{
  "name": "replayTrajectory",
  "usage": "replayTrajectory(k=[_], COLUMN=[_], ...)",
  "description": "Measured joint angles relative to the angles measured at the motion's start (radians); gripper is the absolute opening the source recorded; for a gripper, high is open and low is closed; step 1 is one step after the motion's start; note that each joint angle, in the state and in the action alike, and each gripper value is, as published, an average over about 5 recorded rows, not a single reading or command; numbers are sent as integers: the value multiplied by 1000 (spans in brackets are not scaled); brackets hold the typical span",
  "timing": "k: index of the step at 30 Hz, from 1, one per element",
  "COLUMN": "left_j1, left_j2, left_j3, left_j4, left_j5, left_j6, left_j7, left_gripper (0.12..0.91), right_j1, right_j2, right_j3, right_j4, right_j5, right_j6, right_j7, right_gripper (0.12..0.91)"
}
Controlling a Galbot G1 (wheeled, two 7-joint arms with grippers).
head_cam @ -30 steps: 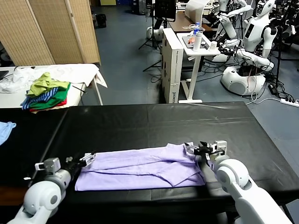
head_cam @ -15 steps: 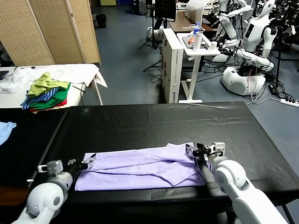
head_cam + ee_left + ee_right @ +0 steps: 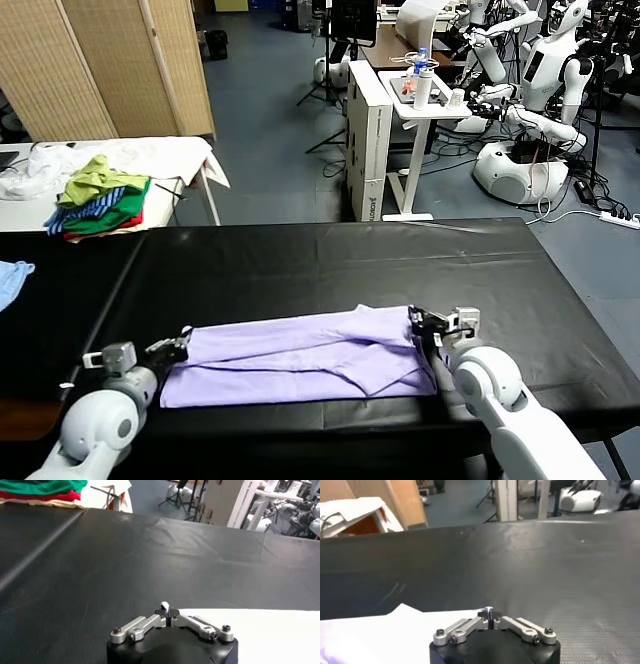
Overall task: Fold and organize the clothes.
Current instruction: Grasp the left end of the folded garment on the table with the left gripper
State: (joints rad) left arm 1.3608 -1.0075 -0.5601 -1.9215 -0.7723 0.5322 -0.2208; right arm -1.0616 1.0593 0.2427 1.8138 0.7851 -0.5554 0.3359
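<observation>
— On the black table [image 3: 300,265], near its front edge, lies the lavender T-shirt [image 3: 300,355], folded into a long band.

— And the grippers?

— Left gripper [image 3: 178,345] is closed on the shirt's left end; right gripper [image 3: 420,322] is closed on its right end (both wrist views show the fingers pinched together).

— Anything else?

— A clothes pile [image 3: 98,200] on the white table [image 3: 180,155] behind, well apart.

White rounded arm shells, black wrist housings w/ silver linkage bars, visible screws; small black-and-silver jaws.
</observation>
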Motion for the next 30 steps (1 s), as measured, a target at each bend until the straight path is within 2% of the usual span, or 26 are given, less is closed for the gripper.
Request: replayTrajectory(k=[3, 5, 9, 10, 13, 17, 20, 23, 30], left_j1=[-12, -17, -17, -14, -2, 21, 44, 72, 146], left_j2=[-2, -4, -12, -13, -15, -6, -2, -14, -82], left_j3=[8, 13, 15, 15, 9, -8, -30, -62, -140], left_j4=[14, 20, 20, 18, 5, -21, -44, -64, -90], left_j5=[35, 53, 75, 78, 79, 69, 54, 46, 58], left_j6=[-17, -25, -31, -32, -34, -36, -35, -37, -65], left_j7=[2, 5, 7, 7, 6, 3, 5, 15, 47], left_gripper=[154, 154, 161, 181, 316, 579, 760, 876, 907], right_j1=[-7, -12, -27, -32, -46, -72, -95, -115, -140], right_j2=[5, 4, -7, -12, -29, -59, -82, -102, -119], right_j3=[3, 8, 21, 24, 32, 47, 62, 76, 87], right_j4=[4, 9, 29, 37, 65, 115, 151, 177, 206], right_j5=[1, 1, 6, 8, 18, 39, 45, 45, 41], right_j6=[-4, -7, -11, -11, -14, -19, -20, -19, -18], right_j7=[-7, -16, -42, -46, -52, -55, -64, -71, -76], right_gripper=[150, 196, 408, 484, 673, 864, 901, 906, 907])
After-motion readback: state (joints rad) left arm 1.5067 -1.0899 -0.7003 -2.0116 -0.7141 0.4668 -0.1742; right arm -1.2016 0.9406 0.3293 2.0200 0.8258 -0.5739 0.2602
